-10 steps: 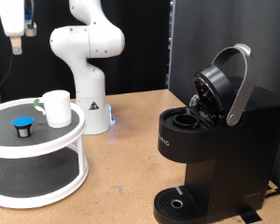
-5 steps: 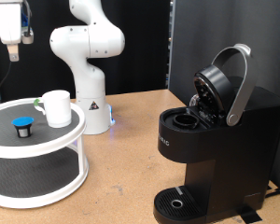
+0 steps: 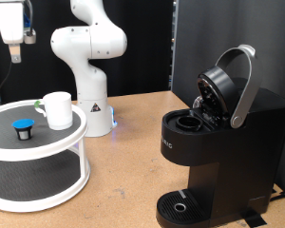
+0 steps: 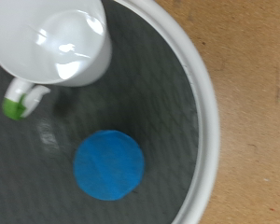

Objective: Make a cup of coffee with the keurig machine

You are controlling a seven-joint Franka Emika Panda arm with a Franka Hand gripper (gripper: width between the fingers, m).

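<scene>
The cup (image 3: 57, 109), a small white mug, stands on the top tier of a round white stand (image 3: 47, 152) at the exterior view's left. A small dark pod with a blue top (image 3: 24, 127) sits next to it. The keurig machine (image 3: 218, 142) stands at the right with its lid raised and its pod chamber open. My gripper (image 3: 14, 52) hangs high above the stand at the top left, touching nothing. The wrist view looks straight down on the cup (image 4: 56, 42) and the pod's blue top (image 4: 108, 166); no fingers show there.
The cup's handle is green and white. The stand's white rim (image 4: 205, 121) borders the wooden table (image 3: 133, 161). The robot base (image 3: 90, 95) stands behind the stand. A black backdrop stands behind the machine.
My gripper has shifted slightly to the exterior view's left above the stand, then held still. The cup, the pod and the machine have not moved.
</scene>
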